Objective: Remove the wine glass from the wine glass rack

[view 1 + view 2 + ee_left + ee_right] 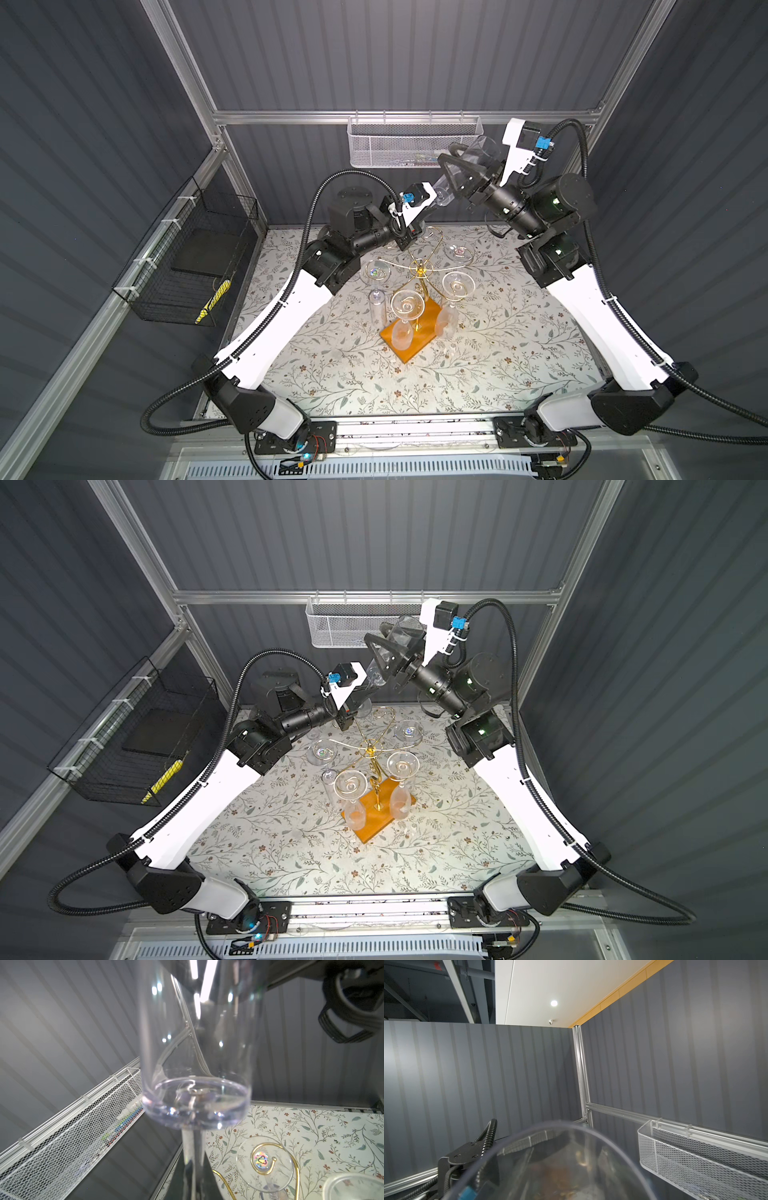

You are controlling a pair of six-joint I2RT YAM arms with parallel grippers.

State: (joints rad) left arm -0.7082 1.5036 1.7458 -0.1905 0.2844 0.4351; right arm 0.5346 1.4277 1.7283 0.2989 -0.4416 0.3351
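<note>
I hold the wine glass [482, 156] in the air above the far side of the desk [519, 353], clear of the wine glass rack [419, 270], which stands below in the middle with the other glasses [407, 303] hanging on it. My left fingers [180, 1178] are closed on the stem, as the left wrist view shows, and the bowl tilts away toward the far right. My right gripper [457, 160] has its fingers on both sides of the bowl, but I cannot tell if they already press on it or only stand beside it. I think this is a handover, and here is the danger. The bowl is smooth and narrows, so if the left side lets go too early it may slide out and fall on the rack and the glasses under it. If both sides grip and pull in different directions, the thin stem could break. The rim is also near the white mesh basket [386, 145] on the far wall.
</note>
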